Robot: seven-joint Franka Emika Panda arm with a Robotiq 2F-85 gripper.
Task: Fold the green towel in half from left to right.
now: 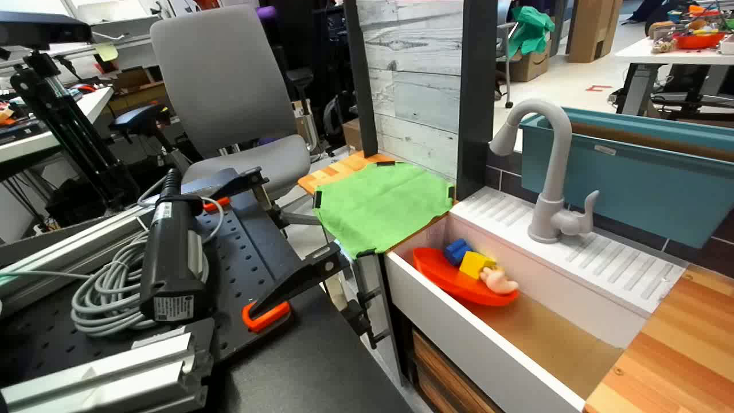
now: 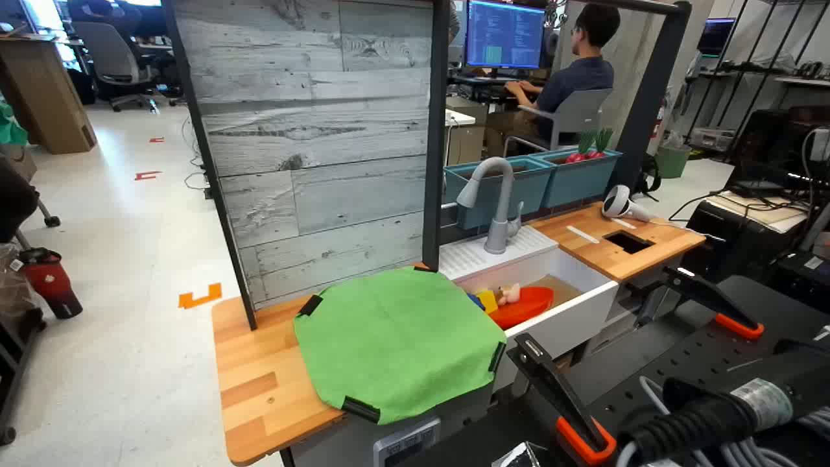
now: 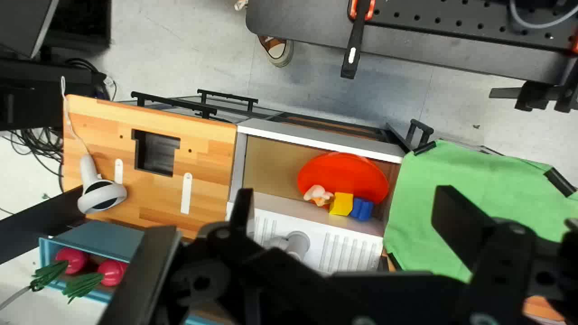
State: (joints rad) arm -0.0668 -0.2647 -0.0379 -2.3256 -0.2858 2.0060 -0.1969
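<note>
Green towel lies flat, unfolded, on the wooden countertop beside the sink. Gripper jaws spread wide, nothing held. In the wrist view the towel is off to the right, partly hidden by the jaw on that side, sink-side edge nearest. Next move likely a shift that way, then down; height hard to judge, exterior views don't catch the gripper.

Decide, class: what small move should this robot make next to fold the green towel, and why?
I would probably bring the open pincer over an edge of the green towel, which lies spread out and unfolded, because in the wrist view the pincer's gap frames mainly the sink.
</note>
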